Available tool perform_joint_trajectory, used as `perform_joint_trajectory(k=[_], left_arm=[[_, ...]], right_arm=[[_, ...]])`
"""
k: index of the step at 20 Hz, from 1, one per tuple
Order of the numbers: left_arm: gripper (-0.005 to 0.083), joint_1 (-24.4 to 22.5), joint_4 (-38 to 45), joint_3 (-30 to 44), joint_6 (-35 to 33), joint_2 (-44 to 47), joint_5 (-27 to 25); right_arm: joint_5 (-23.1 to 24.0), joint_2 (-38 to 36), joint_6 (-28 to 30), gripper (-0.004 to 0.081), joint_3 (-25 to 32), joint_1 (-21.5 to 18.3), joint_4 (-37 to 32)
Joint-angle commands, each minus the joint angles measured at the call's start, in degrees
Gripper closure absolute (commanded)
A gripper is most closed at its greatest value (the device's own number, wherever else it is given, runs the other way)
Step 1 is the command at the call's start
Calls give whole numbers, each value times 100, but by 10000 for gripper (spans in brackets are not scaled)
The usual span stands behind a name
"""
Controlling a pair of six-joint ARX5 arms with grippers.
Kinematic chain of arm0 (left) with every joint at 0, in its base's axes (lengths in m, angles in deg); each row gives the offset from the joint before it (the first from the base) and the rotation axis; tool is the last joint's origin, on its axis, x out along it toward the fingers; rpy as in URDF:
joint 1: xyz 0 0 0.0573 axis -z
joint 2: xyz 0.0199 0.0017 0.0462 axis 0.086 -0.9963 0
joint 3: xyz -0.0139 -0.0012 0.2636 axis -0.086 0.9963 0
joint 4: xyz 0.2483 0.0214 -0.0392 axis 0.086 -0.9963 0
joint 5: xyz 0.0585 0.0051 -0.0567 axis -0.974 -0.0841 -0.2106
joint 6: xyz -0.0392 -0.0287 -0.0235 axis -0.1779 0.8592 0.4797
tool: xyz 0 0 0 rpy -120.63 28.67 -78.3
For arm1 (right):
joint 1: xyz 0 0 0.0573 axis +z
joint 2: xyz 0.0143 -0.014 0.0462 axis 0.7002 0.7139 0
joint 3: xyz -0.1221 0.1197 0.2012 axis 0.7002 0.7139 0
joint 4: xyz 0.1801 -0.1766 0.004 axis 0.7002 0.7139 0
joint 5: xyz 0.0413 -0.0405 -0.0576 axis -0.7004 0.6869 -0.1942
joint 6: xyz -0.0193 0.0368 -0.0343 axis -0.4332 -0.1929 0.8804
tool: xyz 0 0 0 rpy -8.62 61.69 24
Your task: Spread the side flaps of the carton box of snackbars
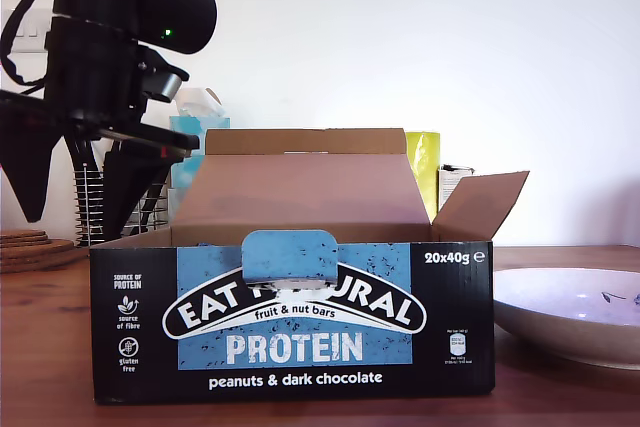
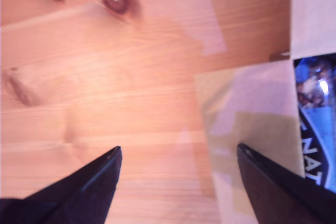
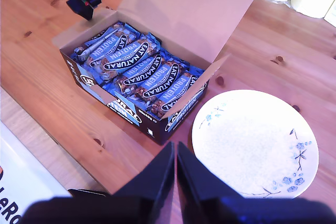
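The carton box of snackbars [image 1: 292,322] sits open on the table [image 3: 42,85]. My first gripper [image 2: 178,153], jaws released, hangs over 1 side flap [image 2: 252,124]. My second gripper [image 3: 176,156] is clenched, empty.

The table [image 3: 47,82] is made of light pine wood with dark knots. On it stands the carton box of snackbars [image 1: 293,322], open, with its blue front toward the exterior view. Just beside it, at the exterior view's right, lies 1 white plate [image 3: 255,144] with small blue flowers. At the exterior view's left edge lie round wooden coasters [image 1: 30,245] in a stack.
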Motion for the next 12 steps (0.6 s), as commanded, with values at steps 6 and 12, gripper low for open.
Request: perform_joint_trajectory(k=[6, 12], left_arm=[[132, 7, 334, 468, -37, -68, 256], [132, 9, 337, 463, -236, 153, 304]], right_arm=[[-15, -4, 13, 783, -79, 31, -48], [-15, -4, 13, 783, -79, 31, -50]])
